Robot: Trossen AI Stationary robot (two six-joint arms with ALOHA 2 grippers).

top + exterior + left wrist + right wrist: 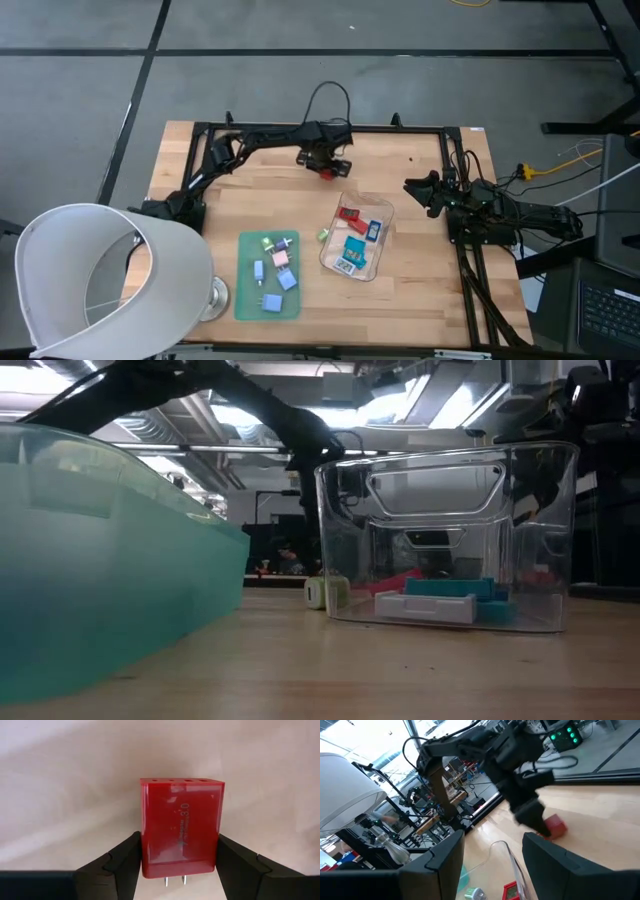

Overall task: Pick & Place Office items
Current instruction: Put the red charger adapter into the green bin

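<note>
Now my left gripper (177, 865) is pinching a red charger block (181, 827) between its two dark fingers (122, 862), one on each side, with the two little metal prongs poking out toward my wrist. Seen from above, my left gripper (325, 160) is at the far middle of the wooden table (420, 300), and the red charger block (327, 172) looks to be down near or on the wood there. I think I am just picking it up, so I should keep the squeeze steady and not let it tip. Next I would lift it straight up, high enough to clear the wall of the clear tray (385, 215), which sits nearer and a bit to the right. Then I would carry it over the tray and lower it before letting go, so it does not bounce out. The tray already holds some red, blue and teal pieces (352, 247). More small pieces (275, 272) wait in the green bin (245, 300) to the left of the tray, and one light green piece (323, 235) lies on the table between bin and tray. My right gripper (492, 850) waits at the right side of the table, fingers spread apart and holding nothing.
</note>
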